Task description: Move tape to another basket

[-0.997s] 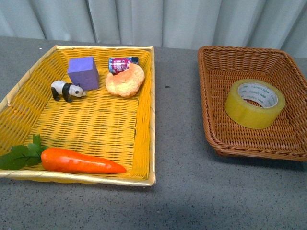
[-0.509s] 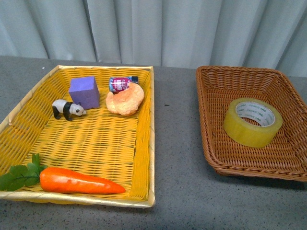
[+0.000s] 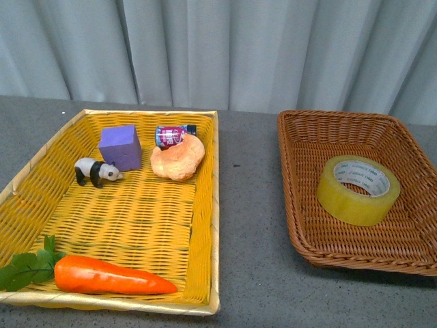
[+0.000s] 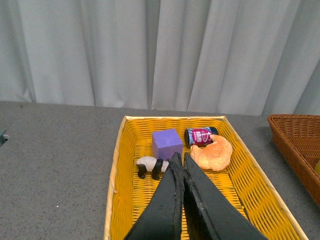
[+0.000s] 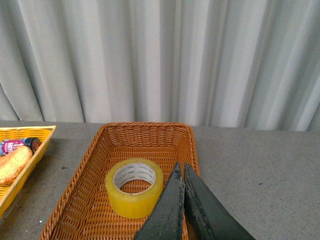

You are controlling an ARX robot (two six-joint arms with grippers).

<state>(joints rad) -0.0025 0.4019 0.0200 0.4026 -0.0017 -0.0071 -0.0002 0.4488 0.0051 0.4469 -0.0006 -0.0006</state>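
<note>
The yellowish tape roll [image 3: 358, 189] with a white printed core lies flat inside the dark brown wicker basket [image 3: 300, 205] on the right. It also shows in the right wrist view [image 5: 134, 187], inside the same basket [image 5: 90, 172]. My right gripper [image 5: 180, 167] is shut and empty, held above the basket's rim beside the tape. My left gripper [image 4: 180, 157] is shut and empty, held above the yellow basket [image 4: 122, 165]. Neither gripper shows in the front view.
The yellow woven basket [image 3: 205, 225] on the left holds a purple cube [image 3: 120, 147], a toy panda [image 3: 95, 171], a croissant [image 3: 177, 158], a small can [image 3: 172, 134] and a carrot [image 3: 109, 276]. A grey curtain hangs behind the grey table.
The front camera's view has tilted up: both baskets sit lower in the picture and more curtain shows. The objects have not moved in their baskets.
</note>
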